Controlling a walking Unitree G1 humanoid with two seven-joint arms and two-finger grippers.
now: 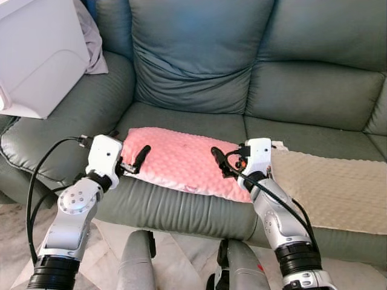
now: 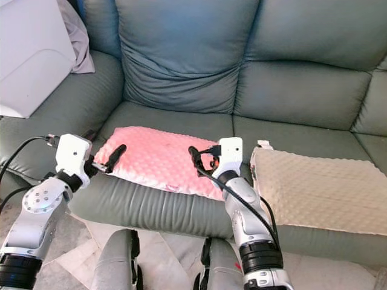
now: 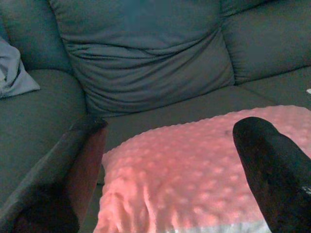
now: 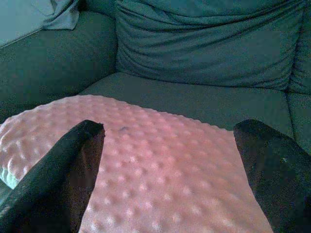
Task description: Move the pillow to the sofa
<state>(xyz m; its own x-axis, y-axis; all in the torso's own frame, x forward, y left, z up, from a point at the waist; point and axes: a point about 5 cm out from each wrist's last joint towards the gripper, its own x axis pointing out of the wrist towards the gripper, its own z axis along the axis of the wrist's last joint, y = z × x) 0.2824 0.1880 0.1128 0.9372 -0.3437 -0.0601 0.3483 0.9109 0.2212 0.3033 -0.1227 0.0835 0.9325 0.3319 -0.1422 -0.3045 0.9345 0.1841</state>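
A pink, dimpled pillow [image 1: 181, 162] lies flat on the grey-green leather sofa [image 1: 199, 66] seat; left gripper [image 1: 128, 158] and right gripper [image 1: 219, 161] spread wide at its 2 ends, gripping nothing; beige nubby blanket [image 2: 314, 187] alongside.

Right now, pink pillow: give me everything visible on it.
The pink pillow is flat, roughly rectangular, soft, with a raised-dot texture and one small dark speck on top. It lies flat on the sofa seat, near the front edge, just left of a beige dotted blanket. The left gripper and right gripper flank its two ends with fingers open, not clamping it.
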